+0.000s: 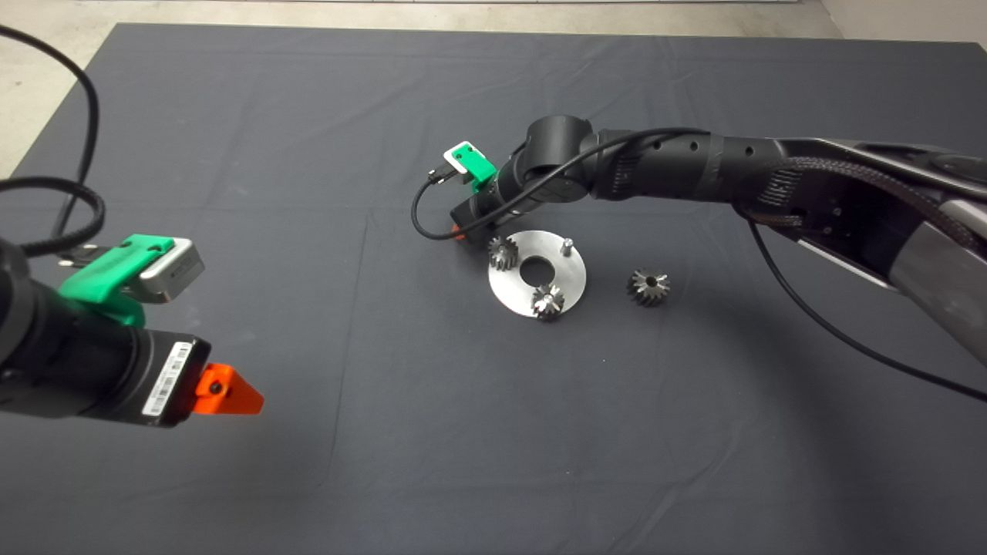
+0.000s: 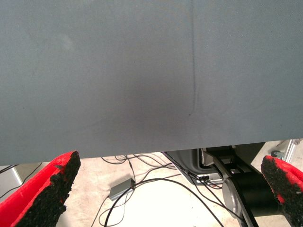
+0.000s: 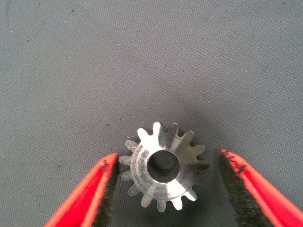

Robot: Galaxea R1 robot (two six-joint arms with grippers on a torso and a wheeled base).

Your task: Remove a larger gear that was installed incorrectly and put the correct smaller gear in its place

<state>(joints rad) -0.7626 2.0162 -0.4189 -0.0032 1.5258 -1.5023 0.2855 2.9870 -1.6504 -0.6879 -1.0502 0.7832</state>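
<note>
The smaller gear, steel with short bright teeth and a round centre hole, lies flat on the mat. My right gripper is open, with one red finger on each side of the gear and not touching it. In the head view this gripper sits just left of the round steel plate and hides the smaller gear. The larger gear, dark with coarse teeth, lies on the mat to the right of the plate. My left gripper hangs open over the mat's left side, holding nothing.
Two small gears sit on the plate, one at its left rim and one at its near rim. A bare pin stands at the plate's far right. Beyond the mat's edge, the left wrist view shows floor cables.
</note>
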